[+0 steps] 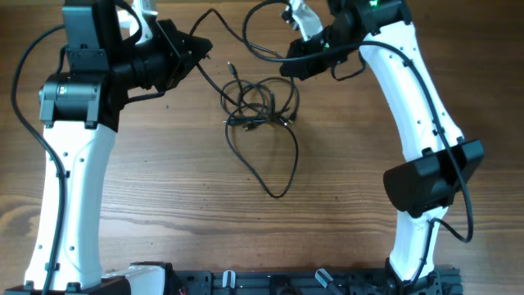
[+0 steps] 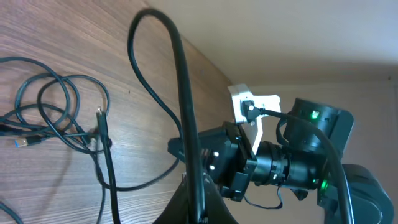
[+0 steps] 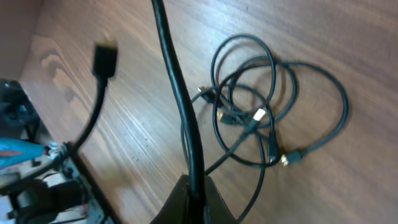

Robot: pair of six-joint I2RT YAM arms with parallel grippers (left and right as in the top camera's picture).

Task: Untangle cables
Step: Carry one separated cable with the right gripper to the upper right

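Observation:
A tangle of thin black cables with small gold plug ends lies on the wooden table near the far middle, with one long loop trailing toward me. It also shows in the left wrist view and the right wrist view. One thicker black cable is stretched above the table between both grippers. My left gripper is shut on it. My right gripper is shut on its other part.
A loose plug end hangs off a cable at the left of the right wrist view. A white bracket sits on each arm's wrist. The arm bases line the near edge.

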